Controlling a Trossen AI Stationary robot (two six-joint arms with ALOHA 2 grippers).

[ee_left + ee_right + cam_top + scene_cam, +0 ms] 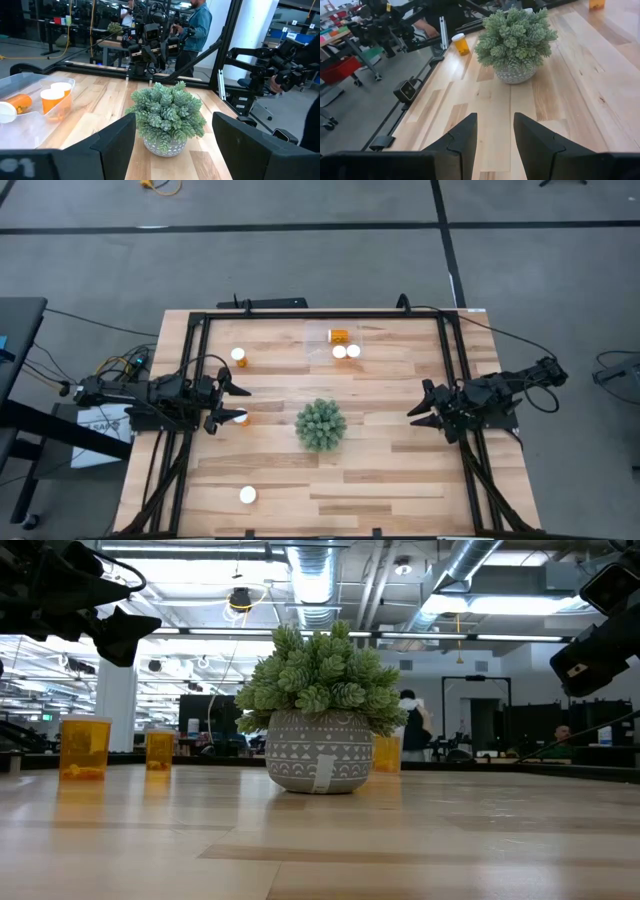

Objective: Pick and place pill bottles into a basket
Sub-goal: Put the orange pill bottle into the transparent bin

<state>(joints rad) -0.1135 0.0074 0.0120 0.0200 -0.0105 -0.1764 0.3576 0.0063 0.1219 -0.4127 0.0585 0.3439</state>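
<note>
The pale slatted wooden bench (400,470) carries everything, so the work is one of choosing a clean approach across it. At its middle stands the spiky green plant in a grey patterned round pot (321,425), the one tall obstacle; any carry toward the far side is best routed around it, not over its leaves.

The shallow clear plastic basket with rounded corners (320,335) lies at the far edge, already holding three small orange translucent pill bottles with white caps (346,352), one on its side and two upright.

The left gripper (233,404) hovers above the bench with its fingers apart, just beside a loose bottle (240,418); that looks like the step in hand. To do it well, I would centre the open fingers over the cap, descend straight, and close on the body below the cap so it stays upright.

The right gripper (420,411) waits at the right side, fingers partly open, holding nothing.

Two more bottles stand apart: one far-left (238,356), one near the front edge (248,495).
</note>
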